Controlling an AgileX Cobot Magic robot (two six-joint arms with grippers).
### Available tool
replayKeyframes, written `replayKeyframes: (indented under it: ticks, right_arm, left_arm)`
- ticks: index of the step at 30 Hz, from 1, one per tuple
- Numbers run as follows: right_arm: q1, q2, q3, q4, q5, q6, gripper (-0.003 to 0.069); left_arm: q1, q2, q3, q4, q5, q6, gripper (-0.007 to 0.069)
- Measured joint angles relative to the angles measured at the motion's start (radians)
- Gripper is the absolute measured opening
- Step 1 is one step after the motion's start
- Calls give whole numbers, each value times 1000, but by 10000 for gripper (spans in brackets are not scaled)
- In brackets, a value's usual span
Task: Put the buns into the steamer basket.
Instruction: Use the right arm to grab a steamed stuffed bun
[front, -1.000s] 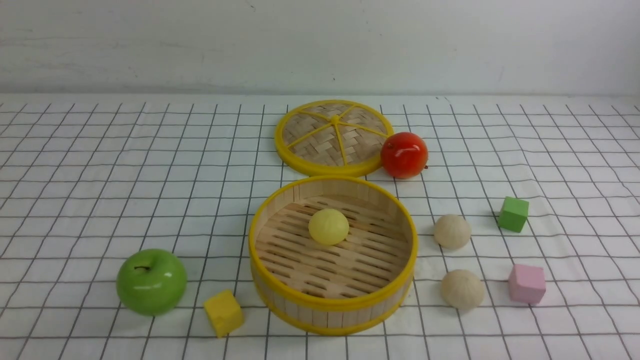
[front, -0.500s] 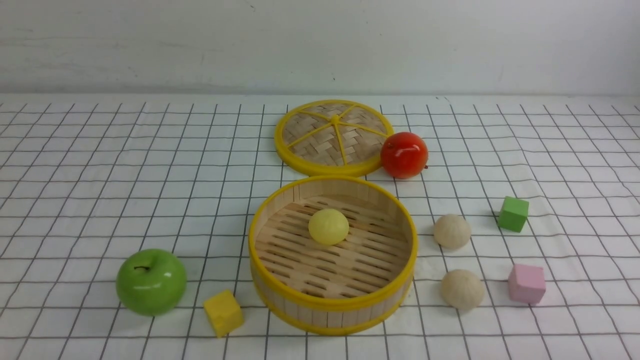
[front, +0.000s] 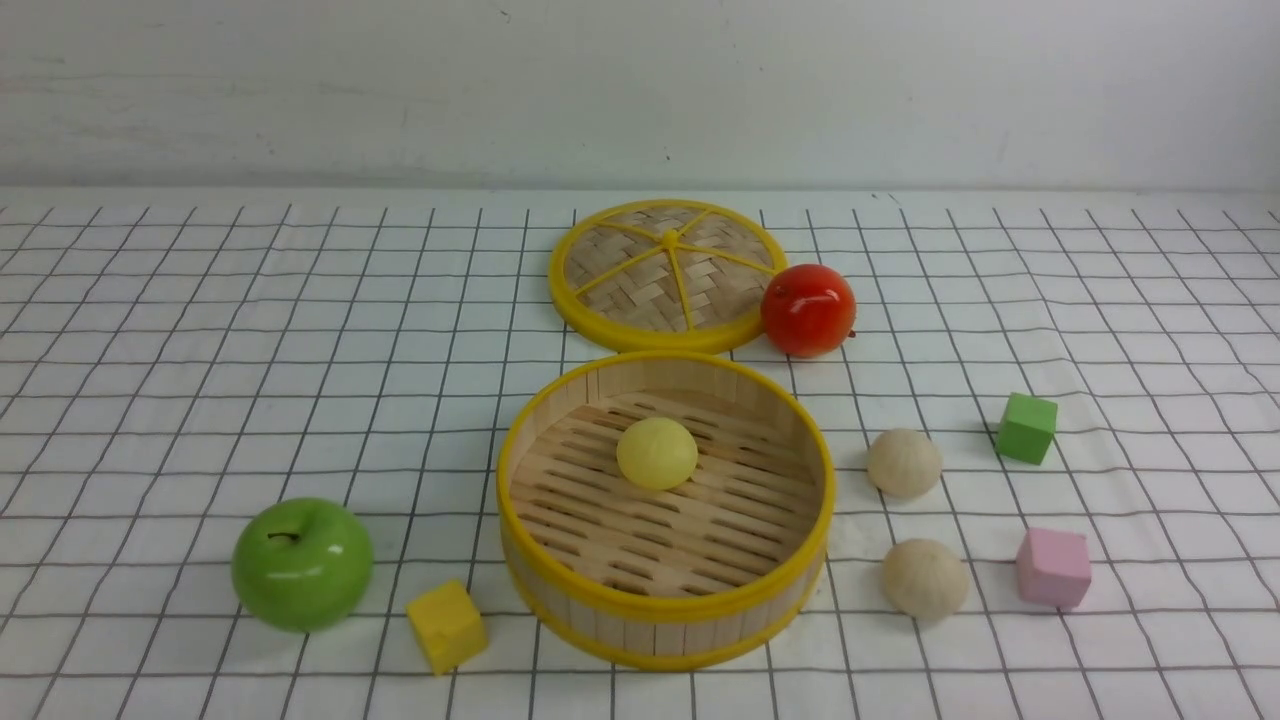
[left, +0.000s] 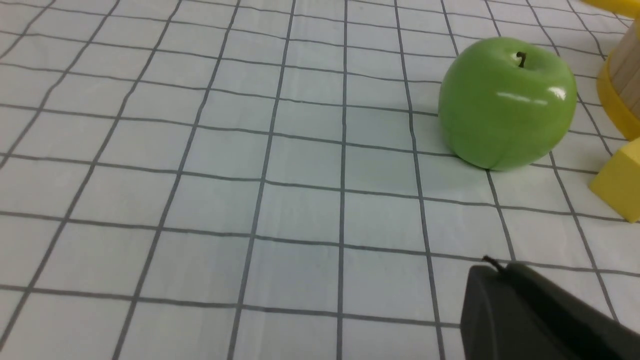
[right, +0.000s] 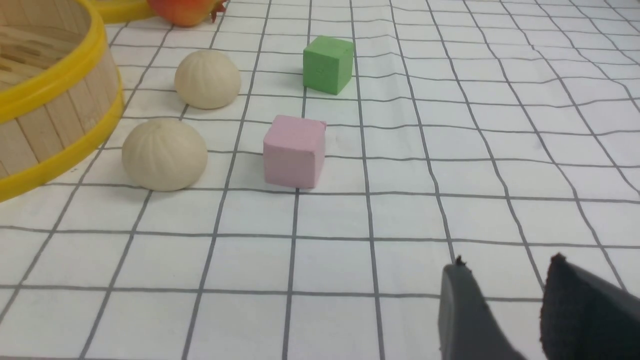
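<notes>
While the yellow bun (front: 656, 452) lay in the steamer basket (front: 665, 605), two cream buns (front: 904, 462) (front: 924, 577) sat beside it toward the right edge of the bench (front: 300, 350), nearer the right gripper (right: 507, 265), parted and empty; the left gripper (left: 495, 280) was shut on nothing.

Pale yellow bun (front: 656, 453) in steamer basket (front: 665, 622); far cream bun (front: 904, 462), near cream bun (front: 924, 577) (both ridged) at its right.

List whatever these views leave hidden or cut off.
- Front view: both arms lie outside the frame.
- Left wrist view: the left hand shows only as a dark tip at the frame's edge; the steamer basket and yellow cube are cut off by the edge.
- Right wrist view: the red fruit is cropped; the right hand shows fingertips only.
</notes>
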Motion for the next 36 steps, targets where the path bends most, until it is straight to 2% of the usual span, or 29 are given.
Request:
replayKeyframes:
  ticks: [4, 13, 15, 17, 18, 21, 22, 24, 31, 33, 36]
  right_arm:
    - [0, 0, 9, -4, -74, 5, 239]
    - [0, 0, 10, 39, -599, 174, 239]
    - [0, 0, 10, 39, -633, 198, 239]
    - [0, 0, -10, 56, -652, 307, 239]
    - [0, 0, -10, 56, -650, 317, 239]
    - [0, 51, -165, 69, -555, 446, 239]
    - [0, 63, -176, 69, -548, 453, 239]
    - [0, 166, -367, 69, -412, 474, 239]
    - [0, 538, -743, 52, 23, 434, 239]
    - [0, 670, -783, 23, 106, 391, 239]
    - [0, 799, -790, -2, 134, 342, 239]
  left_arm:
    - [0, 0, 0, 0, -1, 0, 3]
    - [0, 0, 0, 0, -1, 0, 12]
    - [0, 0, 0, 0, -1, 0, 14]
    - [0, 0, 0, 0, -1, 0, 15]
    - [0, 0, 0, 0, -1, 0, 15]
    - [0, 0, 0, 0, -1, 0, 16]
    - [0, 0, 0, 0, -1, 0, 16]
    - [0, 0, 0, 0, -1, 0, 16]
    - [0, 0, 0, 0, -1, 0, 16]
    - [0, 0, 0, 0, -1, 0, 16]
    - [0, 0, 0, 0, -1, 0, 16]
